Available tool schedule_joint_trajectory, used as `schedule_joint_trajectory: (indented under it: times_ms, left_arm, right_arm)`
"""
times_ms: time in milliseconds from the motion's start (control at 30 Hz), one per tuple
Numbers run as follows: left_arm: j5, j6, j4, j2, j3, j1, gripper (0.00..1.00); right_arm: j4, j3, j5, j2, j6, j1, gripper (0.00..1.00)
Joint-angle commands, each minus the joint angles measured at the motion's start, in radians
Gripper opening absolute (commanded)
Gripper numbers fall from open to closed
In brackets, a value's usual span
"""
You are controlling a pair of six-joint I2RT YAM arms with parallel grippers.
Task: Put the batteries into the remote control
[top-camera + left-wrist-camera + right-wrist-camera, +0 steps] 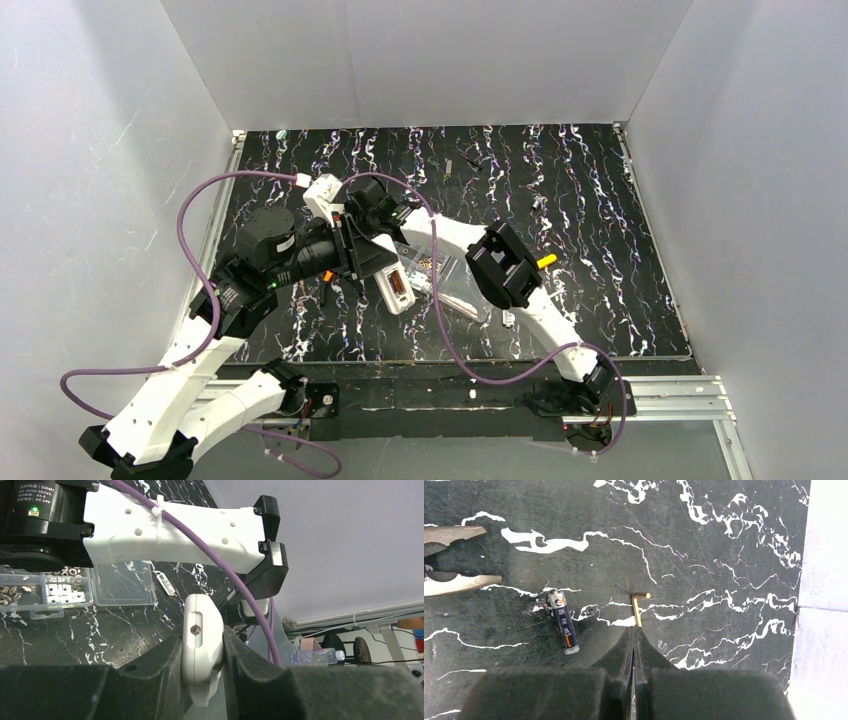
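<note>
Since the left end effector point(202, 647) clamps the remote control point(202, 622) and the right end effector point(634, 642) is shut and empty at a brass key point(638, 611), I'd keep it square to the screw point(195, 629).

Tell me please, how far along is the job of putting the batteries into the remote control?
Done: the left gripper is shut on the remote control, held off the table. In hand: the right gripper is shut at a small brass hex key; it does not pinch it. Remaining: a battery lies on the table, not loaded.
</note>
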Motion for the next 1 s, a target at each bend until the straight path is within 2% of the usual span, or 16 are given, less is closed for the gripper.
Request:
schedule_joint_trajectory:
  times_ms: [0,967]
  left_arm:
    - [0.015,0.013,0.025,-0.013,0.028,0.006,0.00]
    - [0.006,0.017,0.018,-0.028,0.022,0.006,0.00]
  right_arm:
    - [0.033,0.001,0.008,0.006,-0.045,0.015,0.01]
    - [-0.101,-0.053,-0.037,-0.010,-0.179,0.045,0.04]
